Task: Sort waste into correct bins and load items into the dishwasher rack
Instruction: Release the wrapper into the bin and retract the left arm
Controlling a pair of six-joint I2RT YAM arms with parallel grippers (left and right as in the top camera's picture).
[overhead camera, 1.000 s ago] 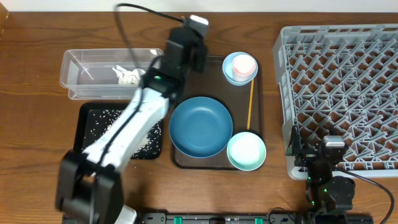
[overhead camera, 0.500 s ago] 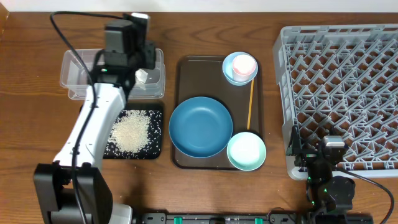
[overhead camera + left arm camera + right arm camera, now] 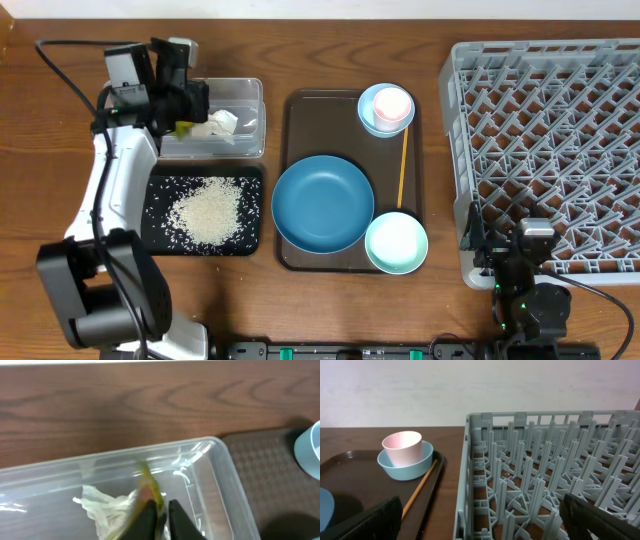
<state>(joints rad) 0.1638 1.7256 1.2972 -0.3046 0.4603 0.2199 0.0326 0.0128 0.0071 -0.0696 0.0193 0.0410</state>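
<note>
Robot lab workbench, wood-grain table (image 3: 30,180), plain white wall (image 3: 470,385), cabled robot arm (image 3: 112,190), grey dishwasher rack (image 3: 545,130)

A brown wooden desk (image 3: 350,50) with a clear grain runs across the whole scene under soft, even light. Behind its far edge stands a plain off-white wall (image 3: 470,390).

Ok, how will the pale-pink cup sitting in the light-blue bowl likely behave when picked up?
The pale-pink cup looks small and rigid, so probably light and firm to pinch. Its smooth wall may be slippery. Standing loose in the light-blue bowl, it would likely tip or drag that bowl if pushed.
</note>
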